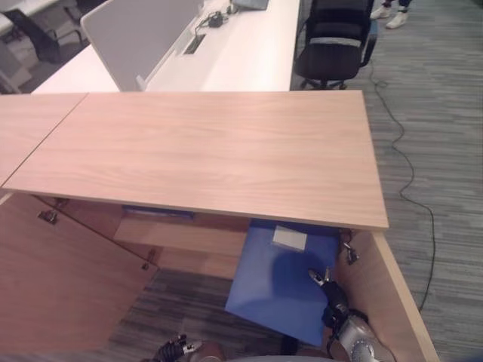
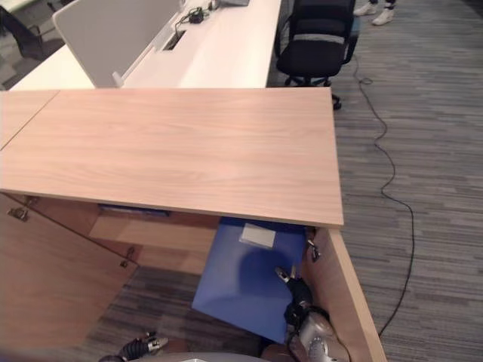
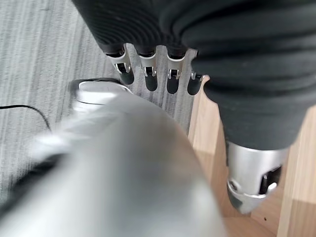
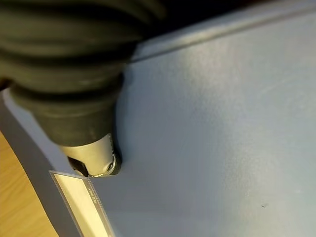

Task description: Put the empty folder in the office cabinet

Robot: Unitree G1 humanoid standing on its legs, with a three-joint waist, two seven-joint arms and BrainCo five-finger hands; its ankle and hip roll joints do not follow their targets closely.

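My right hand [image 1: 332, 296] comes in from the lower right and grips the blue folder [image 1: 281, 283], thumb pressed on its face and the fingers hidden behind its near right edge. In my right wrist view the thumb [image 4: 94, 159] lies flat against the blue cover, just beside the white label strip [image 4: 81, 202] on its broad face. The folder is tilted, with its far end pushed under the top of the wooden cabinet [image 1: 196, 151] and its near end sticking out over the grey carpet [image 1: 445, 188]. A white label [image 1: 290, 238] sits on the folder's far part, just under the cabinet's front edge. The folder lies between the cabinet's open right door [image 1: 392, 294] and a wooden shelf [image 1: 181, 235] inside to the left. The left door [image 1: 60, 279] stands open at the near left.

My left hand [image 1: 175, 348] hangs low at the near edge, its fingers [image 3: 148, 74] straight and relaxed, holding nothing.

Far behind the cabinet stand a white desk [image 1: 241, 53] and a black office chair [image 1: 332, 41].
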